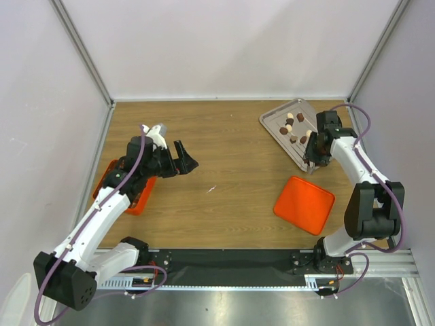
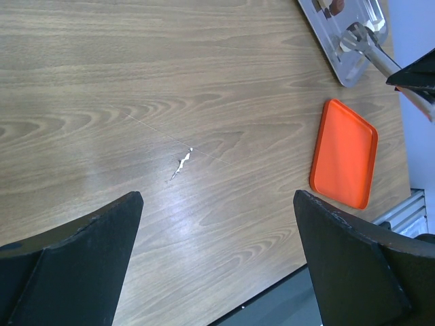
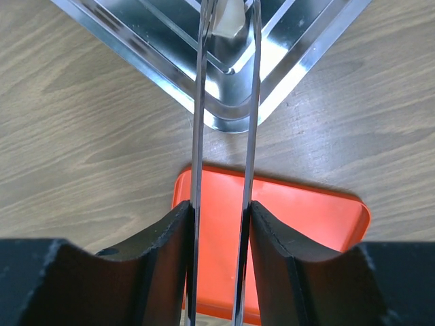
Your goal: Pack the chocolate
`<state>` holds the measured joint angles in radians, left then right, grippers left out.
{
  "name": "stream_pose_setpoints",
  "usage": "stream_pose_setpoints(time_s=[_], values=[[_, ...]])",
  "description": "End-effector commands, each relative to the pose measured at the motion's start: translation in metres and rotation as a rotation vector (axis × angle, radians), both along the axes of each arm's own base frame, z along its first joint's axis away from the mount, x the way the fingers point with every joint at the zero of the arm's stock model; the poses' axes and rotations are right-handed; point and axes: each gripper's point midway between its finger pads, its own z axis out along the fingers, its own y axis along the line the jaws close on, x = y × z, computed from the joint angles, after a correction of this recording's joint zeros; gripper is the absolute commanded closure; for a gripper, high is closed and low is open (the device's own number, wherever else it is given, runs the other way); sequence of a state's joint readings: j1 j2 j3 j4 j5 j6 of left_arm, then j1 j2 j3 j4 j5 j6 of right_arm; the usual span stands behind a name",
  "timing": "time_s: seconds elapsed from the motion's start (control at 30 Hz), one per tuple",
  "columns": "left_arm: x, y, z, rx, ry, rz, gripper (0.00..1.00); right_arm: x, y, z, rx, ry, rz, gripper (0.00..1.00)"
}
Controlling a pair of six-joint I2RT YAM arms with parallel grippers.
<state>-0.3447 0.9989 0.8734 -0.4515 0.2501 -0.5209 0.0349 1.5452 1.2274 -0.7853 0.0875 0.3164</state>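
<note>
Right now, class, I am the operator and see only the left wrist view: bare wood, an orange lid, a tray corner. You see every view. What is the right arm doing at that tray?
Observer: The right jaws are shut on metal tongs, whose two blades reach onto the metal tray.
Operator: Is anything between the tips?
Observer: A cream-white piece sits between the blades; whether it is pinched, I cannot tell.
Operator: Where is the box?
Observer: The orange gridded box lies at the left edge of the table, partly under the left arm.
</note>
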Motion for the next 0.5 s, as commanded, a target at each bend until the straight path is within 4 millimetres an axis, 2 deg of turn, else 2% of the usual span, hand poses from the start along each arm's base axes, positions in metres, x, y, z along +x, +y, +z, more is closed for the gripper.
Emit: stream_pose_setpoints(time_s=[0.0, 0.27, 0.47], values=[[0.001, -0.004, 0.018, -0.019, -0.050, -0.017, 0.00, 0.009, -0.001, 0.008, 0.008, -0.062, 0.004, 0.58], [0.003, -0.004, 0.021, -0.026, -0.057, -0.011, 0.00, 0.007, 0.006, 0.012, 0.049, -0.079, 0.001, 0.62], [0.006, -0.004, 0.030, -0.023, -0.071, -0.008, 0.00, 0.006, 0.004, 0.017, 0.040, -0.084, -0.004, 0.72]])
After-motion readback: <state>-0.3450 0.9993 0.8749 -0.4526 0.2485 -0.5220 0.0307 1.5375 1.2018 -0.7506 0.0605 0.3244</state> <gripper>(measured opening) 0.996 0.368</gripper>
